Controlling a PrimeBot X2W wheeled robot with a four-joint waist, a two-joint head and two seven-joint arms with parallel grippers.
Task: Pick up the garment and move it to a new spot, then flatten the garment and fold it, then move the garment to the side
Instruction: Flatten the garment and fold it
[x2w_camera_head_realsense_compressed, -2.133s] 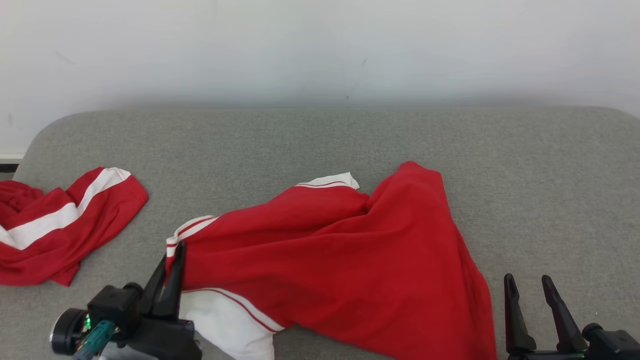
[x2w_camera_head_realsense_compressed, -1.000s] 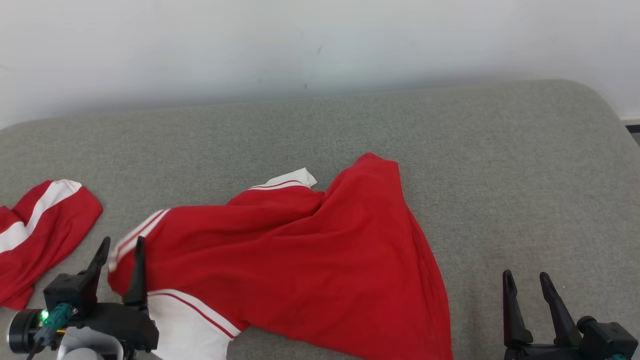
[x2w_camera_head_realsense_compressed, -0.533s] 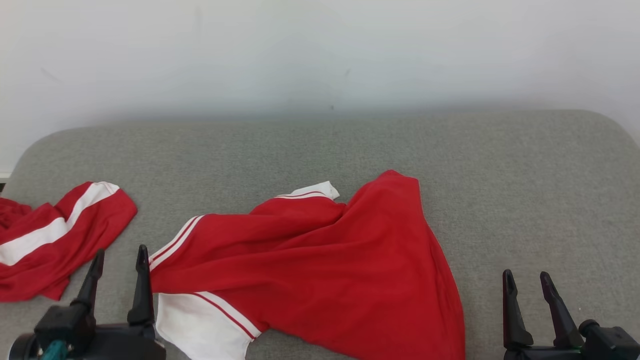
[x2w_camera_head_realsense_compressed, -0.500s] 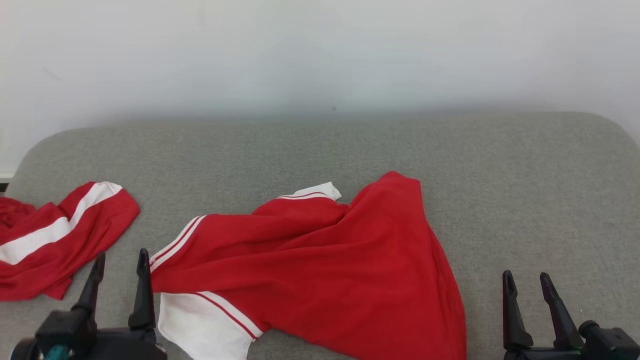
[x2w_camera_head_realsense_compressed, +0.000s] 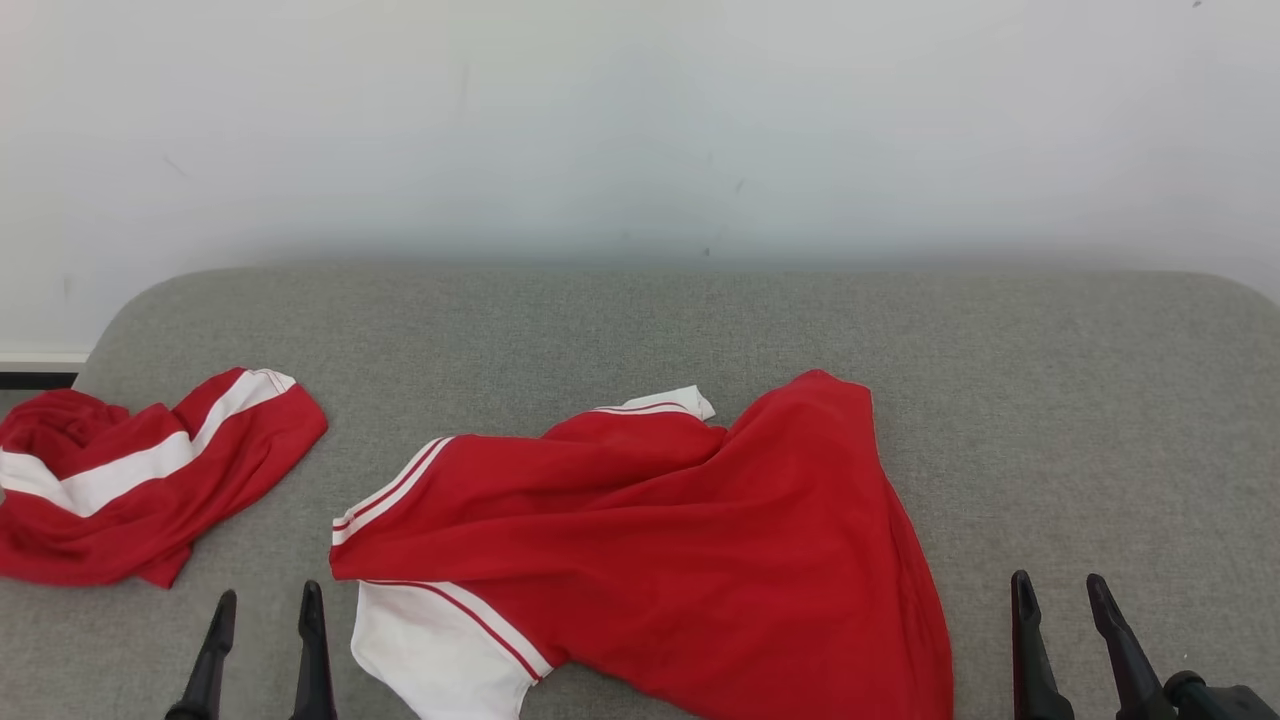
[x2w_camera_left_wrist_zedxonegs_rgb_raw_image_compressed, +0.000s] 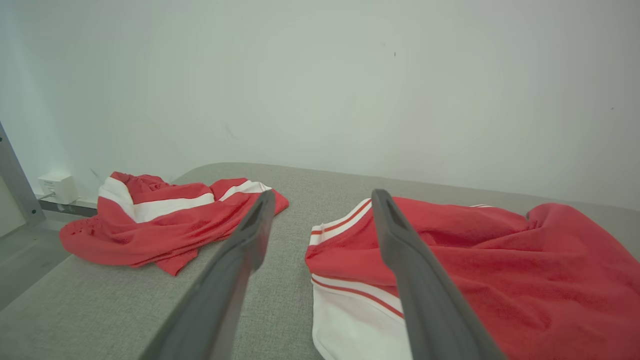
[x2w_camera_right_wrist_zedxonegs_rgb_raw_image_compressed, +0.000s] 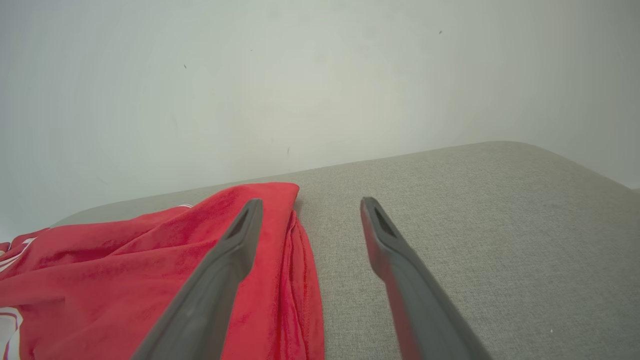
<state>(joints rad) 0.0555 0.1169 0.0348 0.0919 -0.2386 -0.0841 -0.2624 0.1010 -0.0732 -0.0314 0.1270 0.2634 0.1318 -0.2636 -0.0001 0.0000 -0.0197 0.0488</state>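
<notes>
Two seconds back the left gripper was pinched shut on the striped sleeve edge of the garment. It has since let go and drawn back, and the head view now catches just its two fingertips at the bottom edge. The camera itself has also shifted between those pictures, so the cloth's change of place in the frame is not its own move. The right gripper looks as it did before.

The left gripper's fingers stand wide apart with nothing between them but the grey cushion. They touch no cloth. The right gripper is likewise spread and empty, poised over bare cushion.

The garment lies crumpled on the cushion between the two grippers. Its red-and-white striped cuff and white panel sit just beside the left gripper's right finger, a little ahead of the tip, with a thin strip of grey between them. Its red hem runs down near the right gripper's left finger, also apart from it. A second red and white garment lies bunched ahead and to the left of the left gripper, well clear of it.
</notes>
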